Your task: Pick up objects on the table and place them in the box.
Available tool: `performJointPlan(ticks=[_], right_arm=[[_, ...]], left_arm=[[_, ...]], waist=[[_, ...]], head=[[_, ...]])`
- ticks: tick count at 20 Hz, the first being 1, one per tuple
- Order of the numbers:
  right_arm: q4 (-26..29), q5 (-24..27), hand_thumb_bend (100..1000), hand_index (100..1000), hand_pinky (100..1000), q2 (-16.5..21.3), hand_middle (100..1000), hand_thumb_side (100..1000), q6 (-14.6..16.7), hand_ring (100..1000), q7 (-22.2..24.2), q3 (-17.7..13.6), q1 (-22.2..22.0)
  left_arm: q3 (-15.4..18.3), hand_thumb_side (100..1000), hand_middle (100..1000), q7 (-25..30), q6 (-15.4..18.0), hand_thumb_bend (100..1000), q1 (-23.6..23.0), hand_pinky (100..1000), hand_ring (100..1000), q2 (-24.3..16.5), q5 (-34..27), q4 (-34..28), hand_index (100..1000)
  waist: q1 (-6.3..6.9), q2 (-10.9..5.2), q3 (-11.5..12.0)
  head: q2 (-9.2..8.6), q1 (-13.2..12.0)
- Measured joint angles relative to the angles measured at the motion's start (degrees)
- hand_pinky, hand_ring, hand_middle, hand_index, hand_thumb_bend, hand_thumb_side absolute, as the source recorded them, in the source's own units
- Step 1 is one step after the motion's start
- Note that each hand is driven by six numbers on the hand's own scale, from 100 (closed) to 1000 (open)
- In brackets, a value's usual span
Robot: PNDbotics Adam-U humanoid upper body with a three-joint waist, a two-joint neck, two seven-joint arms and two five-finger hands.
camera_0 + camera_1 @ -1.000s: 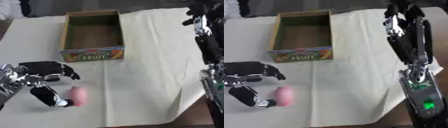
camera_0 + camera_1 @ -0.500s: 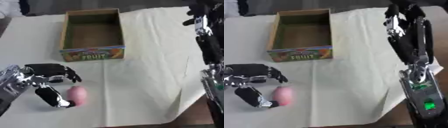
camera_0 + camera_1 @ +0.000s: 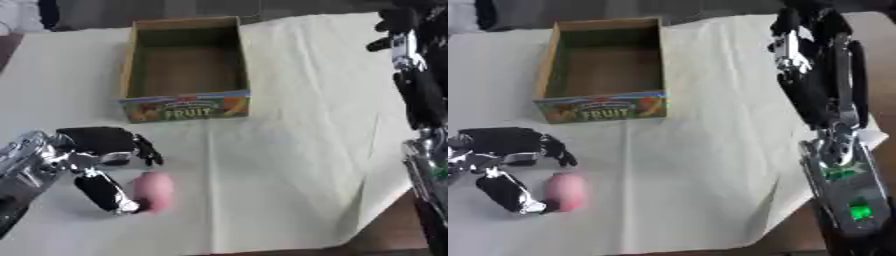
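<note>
A small pink rounded object [image 3: 154, 190] lies on the pale cloth near the front left. My left hand [image 3: 98, 152] hovers beside it, fingers arched above and behind, thumb [image 3: 105, 194] reaching down to the object's left side. The fingers are spread and hold nothing. The cardboard fruit box [image 3: 186, 107] stands open and empty behind it, at the upper middle. My right hand [image 3: 794, 34] is raised at the far right, above the cloth's edge, holding nothing; its fingers look relaxed.
The pale cloth [image 3: 289, 150] covers the table, with its right edge near my right arm [image 3: 842, 170]. A strip of bare wooden table shows at the lower right corner. Wide cloth room lies between the box and the right arm.
My left hand has lowered beside the pink object, the thumb still close against its left side. The right arm has stayed put.
</note>
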State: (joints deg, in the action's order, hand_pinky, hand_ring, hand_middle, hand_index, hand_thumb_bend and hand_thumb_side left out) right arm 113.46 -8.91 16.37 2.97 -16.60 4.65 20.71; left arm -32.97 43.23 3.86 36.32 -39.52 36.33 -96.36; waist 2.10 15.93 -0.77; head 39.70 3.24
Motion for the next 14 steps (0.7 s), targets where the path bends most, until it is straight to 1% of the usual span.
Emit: performJointPlan(ticks=[3, 5, 8, 11, 14], right_arm=[[0.00, 0.02, 138, 770, 539, 0.00, 525, 624, 0.00, 788, 0.00, 0.00, 0.00], [0.00, 0.04, 138, 770, 539, 0.00, 524, 623, 0.01, 788, -0.01, 0.00, 0.00], [0.00, 0.20, 138, 771, 539, 0.00, 524, 623, 0.01, 789, -0.01, 0.00, 0.00], [0.00, 0.28, 139, 771, 539, 0.00, 524, 624, 0.01, 789, -0.01, 0.00, 0.00], [0.00, 0.30, 139, 771, 539, 0.00, 523, 624, 0.00, 789, 0.00, 0.00, 0.00]], left_arm=[[-0.10, 330, 713, 0.51, 0.35, 384, 0.01, 760, 803, 0.24, 0.00, 0.20, 884], [-0.22, 360, 706, 0.72, 0.51, 386, 0.01, 756, 799, 0.24, 0.00, 0.23, 871], [-0.28, 372, 702, 0.76, 0.55, 377, 0.07, 752, 796, 0.26, 0.01, 0.29, 852], [-0.29, 387, 697, 0.71, 0.52, 354, 0.14, 746, 789, 0.29, 0.01, 0.37, 794], [-0.29, 385, 696, 0.45, 0.36, 324, 0.18, 742, 785, 0.30, -0.02, 0.30, 763]], waist=[[-0.01, 0.01, 0.00], [-0.03, 0.02, 0.00], [-0.04, 0.03, 0.00], [-0.06, 0.04, 0.00], [-0.07, 0.04, 0.02]], head=[[-0.01, -0.04], [-0.01, -0.04], [-0.01, -0.04], [-0.02, -0.04], [-0.02, -0.04]])
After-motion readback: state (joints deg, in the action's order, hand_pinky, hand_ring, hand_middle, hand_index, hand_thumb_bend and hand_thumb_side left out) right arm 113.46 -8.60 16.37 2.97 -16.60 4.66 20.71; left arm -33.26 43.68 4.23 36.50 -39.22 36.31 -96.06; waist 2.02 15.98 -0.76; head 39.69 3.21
